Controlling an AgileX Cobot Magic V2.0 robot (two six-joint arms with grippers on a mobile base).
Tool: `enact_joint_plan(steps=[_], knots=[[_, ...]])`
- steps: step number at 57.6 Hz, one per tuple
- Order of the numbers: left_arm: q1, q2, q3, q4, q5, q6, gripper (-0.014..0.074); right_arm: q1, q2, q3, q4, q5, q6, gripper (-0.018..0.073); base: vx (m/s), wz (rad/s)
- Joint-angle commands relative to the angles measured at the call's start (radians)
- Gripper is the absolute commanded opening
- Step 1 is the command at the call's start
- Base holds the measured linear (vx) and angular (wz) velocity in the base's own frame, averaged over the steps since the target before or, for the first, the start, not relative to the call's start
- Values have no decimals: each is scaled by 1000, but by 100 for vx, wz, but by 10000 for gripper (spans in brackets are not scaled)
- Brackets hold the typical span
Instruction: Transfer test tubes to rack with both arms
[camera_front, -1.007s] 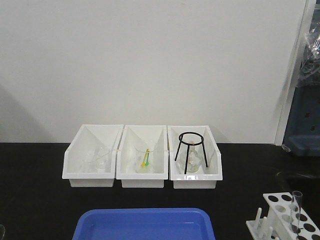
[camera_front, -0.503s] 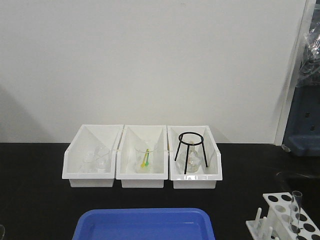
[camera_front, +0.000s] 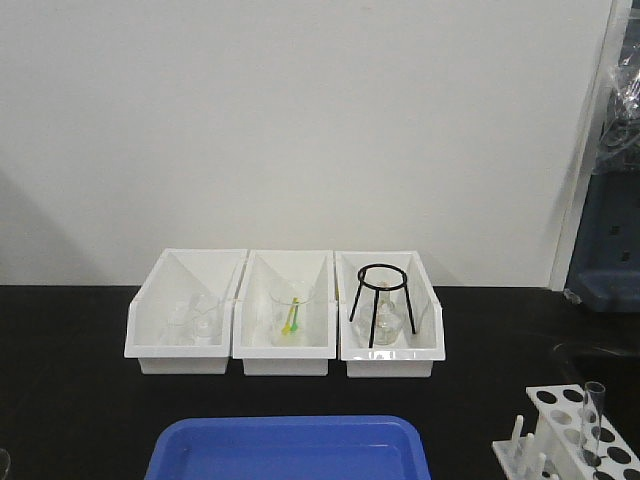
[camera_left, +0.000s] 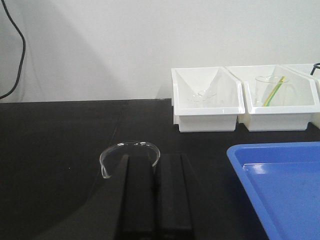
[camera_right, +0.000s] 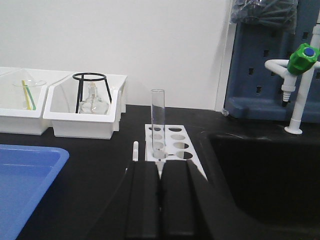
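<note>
Nothing has moved since the earlier frames: from the front, the bins, tray and rack sit exactly where they were a second ago. Three white bins (camera_front: 285, 330) stand in a row at the back of the black bench (camera_front: 70, 400), against a pale wall. One bin holds small clear glassware, the middle one a beaker (camera_front: 289, 318) with yellow and green sticks in it, and the third a black tripod stand (camera_front: 382, 300) over a conical flask (camera_right: 92, 104). A blue tray (camera_front: 290, 450) lies in front of them at the near edge.

The rack (camera_front: 575, 430) sits at the bench's right end, near a dark sink basin (camera_right: 265, 180), with one test tube (camera_right: 158, 120) standing upright in a hole at its front row. White pegs (camera_right: 135, 150) rise along the rack's side. Behind the basin stands a white tap with a green cap (camera_right: 300, 75).

The right hand (camera_right: 160, 200) hangs low just before the rack, its two black fingers pressed together with nothing between them, the tube standing apart just beyond their tips. The left hand (camera_left: 155, 200) hovers over the bench's other end, its fingers likewise together and empty. A clear glass dish rim (camera_left: 130, 152) sits right at their tips; I cannot tell if it touches them.
</note>
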Motion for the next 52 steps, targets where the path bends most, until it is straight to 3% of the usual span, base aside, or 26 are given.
enact_joint_plan(steps=[1,52], knots=[[0,-11,-26,-5,-77,-4,-6,-3,-14,13,-11,-73,0,12,0,0],[0,-11,-26,-5,-77,-4,-6,-3,-12,13,-15,-90,-1,11,0,0]])
